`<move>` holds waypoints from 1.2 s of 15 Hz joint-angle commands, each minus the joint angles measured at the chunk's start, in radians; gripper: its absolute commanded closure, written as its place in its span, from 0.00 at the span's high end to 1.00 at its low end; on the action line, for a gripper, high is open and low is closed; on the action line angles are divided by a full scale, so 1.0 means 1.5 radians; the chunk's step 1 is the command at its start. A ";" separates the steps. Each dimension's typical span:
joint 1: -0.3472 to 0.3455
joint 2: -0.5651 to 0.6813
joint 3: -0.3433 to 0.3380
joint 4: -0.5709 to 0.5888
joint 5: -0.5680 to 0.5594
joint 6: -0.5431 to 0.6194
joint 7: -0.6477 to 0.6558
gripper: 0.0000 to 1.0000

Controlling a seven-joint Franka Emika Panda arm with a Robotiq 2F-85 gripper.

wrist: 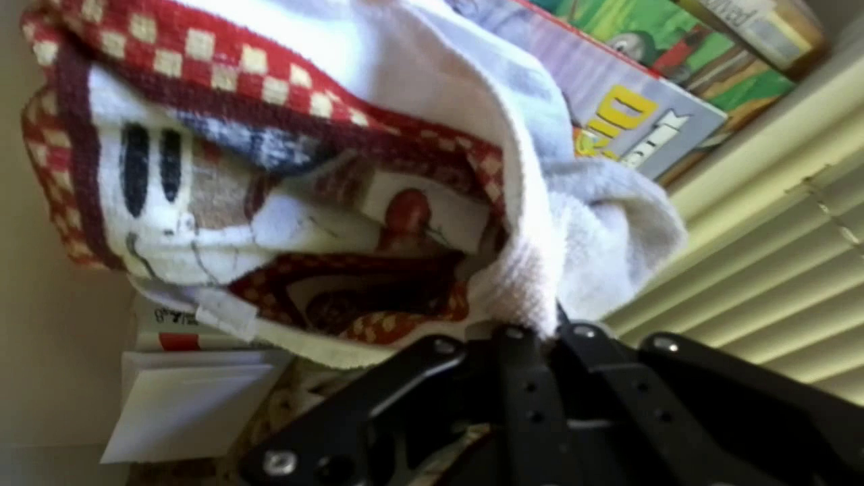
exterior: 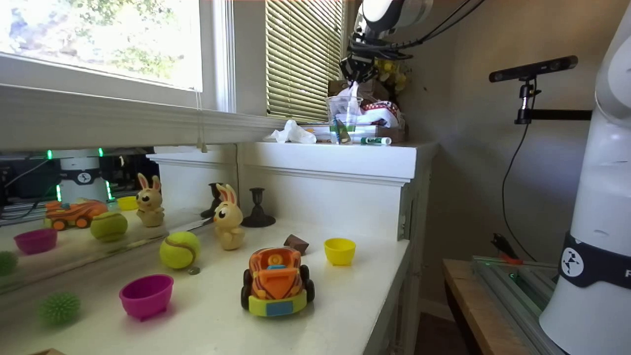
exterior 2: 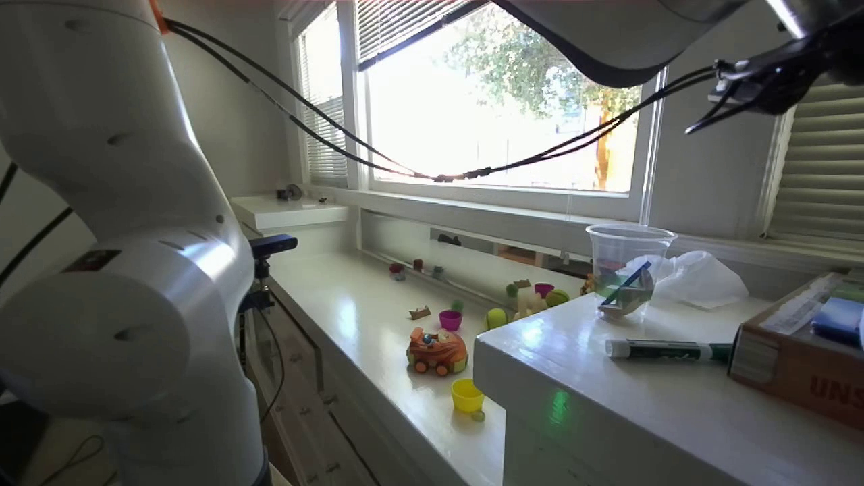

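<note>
Wrist view: the pincer [wrist: 550,332] grips a towel [wrist: 351,189] whose long axis slants toward upper left.

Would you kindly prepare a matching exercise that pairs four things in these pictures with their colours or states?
1. Towel
2. Marker
3. Toy car
4. Tall cup

A. mostly orange
B. see-through, standing upright
C. pinched in the gripper
D. green and white, lying on its side

Pairs: 1-C; 2-D; 3-A; 4-B
</note>
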 commanded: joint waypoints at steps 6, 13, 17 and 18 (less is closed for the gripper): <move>0.007 -0.166 0.054 0.006 0.004 0.042 -0.049 0.02; -0.013 -0.150 0.050 0.002 0.054 -0.060 -0.042 0.02; 0.002 -0.117 0.010 -0.014 0.100 -0.122 -0.062 0.02; 0.010 -0.108 -0.001 -0.021 0.121 -0.124 -0.071 0.02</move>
